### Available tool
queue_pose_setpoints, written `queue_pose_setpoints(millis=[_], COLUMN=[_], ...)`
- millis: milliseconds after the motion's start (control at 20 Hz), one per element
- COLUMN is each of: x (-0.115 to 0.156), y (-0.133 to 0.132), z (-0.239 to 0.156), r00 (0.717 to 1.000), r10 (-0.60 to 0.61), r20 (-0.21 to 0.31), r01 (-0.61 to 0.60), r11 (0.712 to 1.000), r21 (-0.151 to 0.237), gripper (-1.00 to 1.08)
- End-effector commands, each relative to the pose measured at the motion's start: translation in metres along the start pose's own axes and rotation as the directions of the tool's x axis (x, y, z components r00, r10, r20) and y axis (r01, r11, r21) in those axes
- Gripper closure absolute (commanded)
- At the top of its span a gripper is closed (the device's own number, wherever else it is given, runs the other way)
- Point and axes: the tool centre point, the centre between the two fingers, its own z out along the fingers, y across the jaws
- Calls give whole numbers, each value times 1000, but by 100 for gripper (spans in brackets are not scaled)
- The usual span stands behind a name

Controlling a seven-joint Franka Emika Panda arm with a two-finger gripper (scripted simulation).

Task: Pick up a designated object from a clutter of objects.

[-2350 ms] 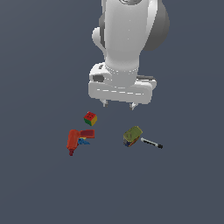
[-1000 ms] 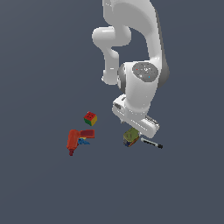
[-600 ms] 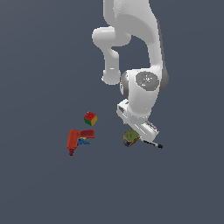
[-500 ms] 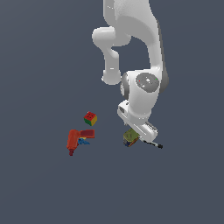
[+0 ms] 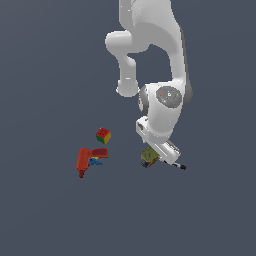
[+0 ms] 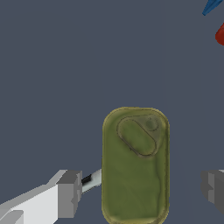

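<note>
The olive-topped can (image 6: 135,164) stands in the lower middle of the wrist view, its top with a pull tab facing the camera. My gripper (image 6: 142,192) is open, one finger (image 6: 70,194) on one side of the can and the other (image 6: 214,188) on the opposite side, neither touching it. In the exterior view my gripper (image 5: 154,156) is low over the can (image 5: 147,159), which is half hidden by the hand. The black-and-silver pen (image 5: 179,165) pokes out beside it; in the wrist view the pen (image 6: 91,180) shows between one finger and the can.
The red-green-yellow cube (image 5: 103,135) and the red toy drill (image 5: 85,161) lie to the exterior view's left of the can. A red edge of the drill (image 6: 218,30) and the tip of a blue object show at a corner of the wrist view. The floor is plain dark grey.
The arm has swung over and come down from above the clutter to just over the can. The objects have not moved.
</note>
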Motion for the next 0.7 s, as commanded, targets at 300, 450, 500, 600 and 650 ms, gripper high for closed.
queue_pose_setpoints(millis=[300, 450, 500, 600, 650], x=[0, -1, -1, 0, 0], y=[1, 1, 1, 1, 0], z=[27, 40, 43, 48, 49], r00=[1000, 1000, 1000, 1000, 1000], r10=[2, 3, 3, 4, 4], r20=[0, 0, 0, 0, 0], r01=[-2, -3, -3, -4, -4], r11=[1000, 1000, 1000, 1000, 1000], r21=[0, 0, 0, 0, 0], gripper=[-92, -92, -92, -92, -92])
